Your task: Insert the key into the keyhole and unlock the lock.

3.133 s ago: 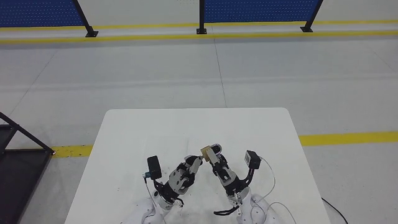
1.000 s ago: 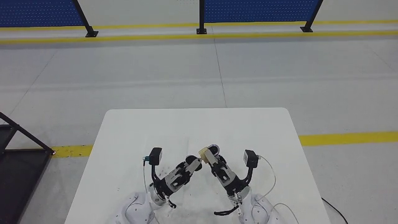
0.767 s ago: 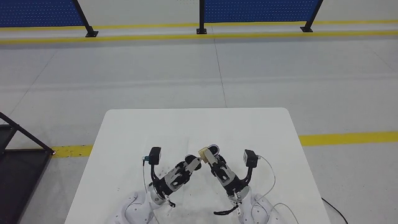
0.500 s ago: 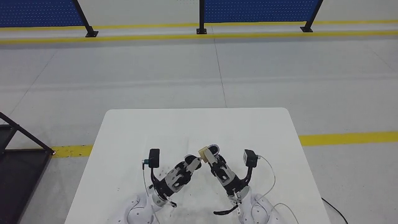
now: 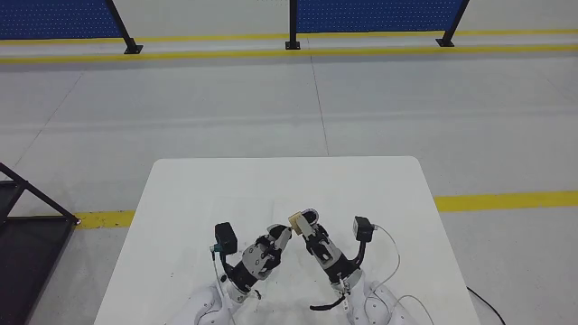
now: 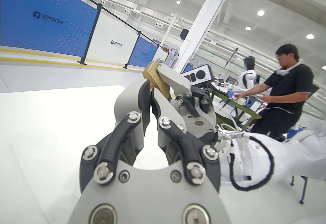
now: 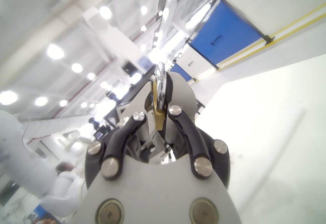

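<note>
A small brass padlock (image 5: 295,220) is held above the table's near middle by my right gripper (image 5: 303,223). In the right wrist view the right gripper (image 7: 160,87) is shut on the padlock's brass body (image 7: 158,115), and the silver shackle (image 7: 160,80) sticks out past the fingertips. My left gripper (image 5: 281,234) stands just left of the lock. Its black pads (image 6: 145,97) are pressed close together right below the padlock (image 6: 152,74). The key is hidden between those pads.
The white table (image 5: 361,181) is bare around both arms, with its far edge well beyond them. A black metal frame (image 5: 27,200) stands on the floor off the table's left side. A thin cable (image 5: 390,253) loops beside the right wrist.
My left arm has drawn slightly back and down toward the table's near edge, its tip still by the lock. The right gripper has kept the padlock in the same place.
</note>
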